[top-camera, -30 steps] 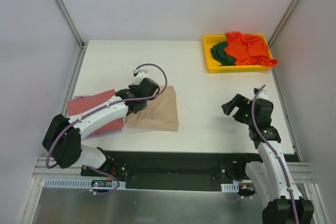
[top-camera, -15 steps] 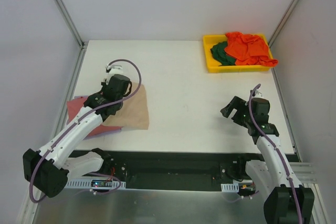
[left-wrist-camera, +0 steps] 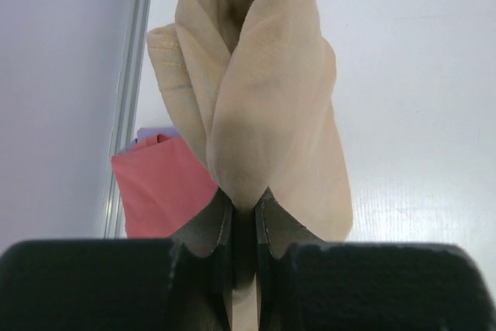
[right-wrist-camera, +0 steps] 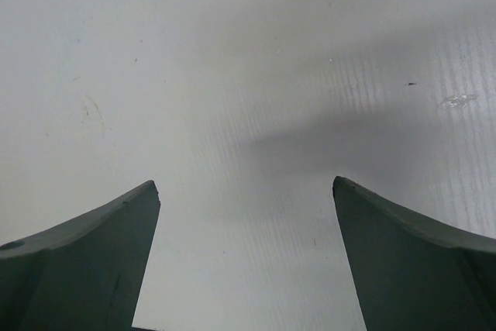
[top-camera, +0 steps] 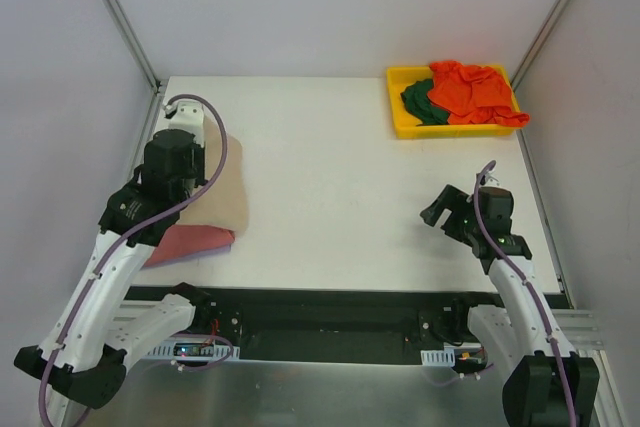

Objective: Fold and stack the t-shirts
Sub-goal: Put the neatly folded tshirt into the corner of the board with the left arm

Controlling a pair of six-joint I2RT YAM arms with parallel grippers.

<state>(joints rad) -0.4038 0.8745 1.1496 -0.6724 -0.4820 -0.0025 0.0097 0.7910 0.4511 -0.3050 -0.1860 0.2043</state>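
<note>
My left gripper is shut on a fold of the tan t-shirt at the table's left side. In the left wrist view the jaws pinch the tan cloth, which hangs bunched from them. The tan shirt partly covers the folded dusty-red t-shirt, which also shows in the left wrist view. A sliver of the lavender shirt peeks out beside the red one. My right gripper is open and empty just above bare table. Orange-red shirts and a dark green shirt lie crumpled in the bin.
The yellow plastic bin stands at the back right corner. A metal rail and the wall run along the table's left edge, close to my left gripper.
My left gripper has carried the tan shirt leftward from the table's middle-left to over the dusty-red shirt. The right arm has barely moved.
</note>
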